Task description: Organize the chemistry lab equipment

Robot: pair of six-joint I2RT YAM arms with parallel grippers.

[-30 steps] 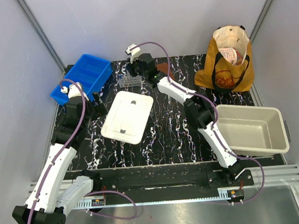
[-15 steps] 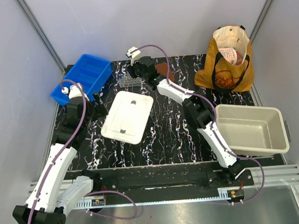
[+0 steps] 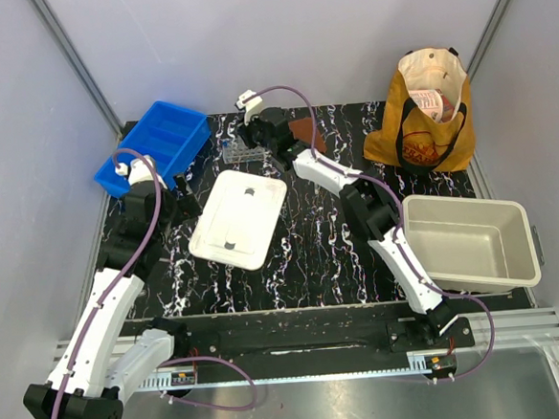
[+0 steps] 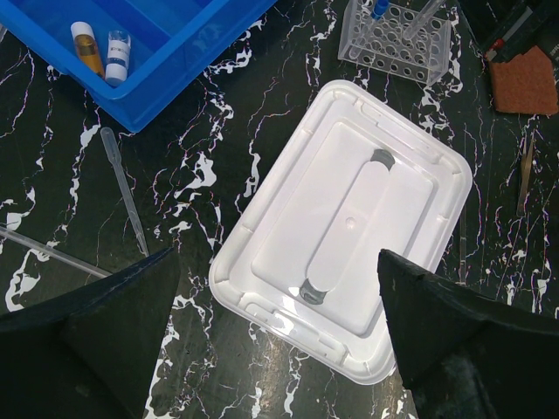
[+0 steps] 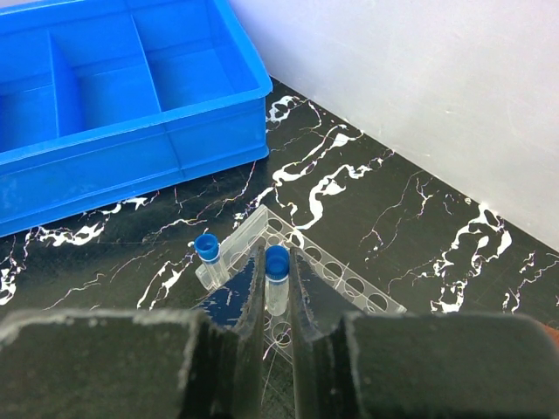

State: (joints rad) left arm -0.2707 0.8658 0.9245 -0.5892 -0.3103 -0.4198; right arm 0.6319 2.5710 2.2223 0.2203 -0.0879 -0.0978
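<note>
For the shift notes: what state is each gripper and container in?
Left gripper: open, empty.
Right gripper: shut on blue-capped tube.
Tube rack: other tube stands in it.
Blue tray: holds amber vial, clear vial.
White lid: flat on table.
Grey tub: uncovered, empty.

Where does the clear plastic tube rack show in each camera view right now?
Top external: clear plastic tube rack at the far table edge, right of the blue compartment tray.
Left wrist: top right corner.
Right wrist: bottom centre.
Shared landmark: the blue tray, left of the rack throughout.
</note>
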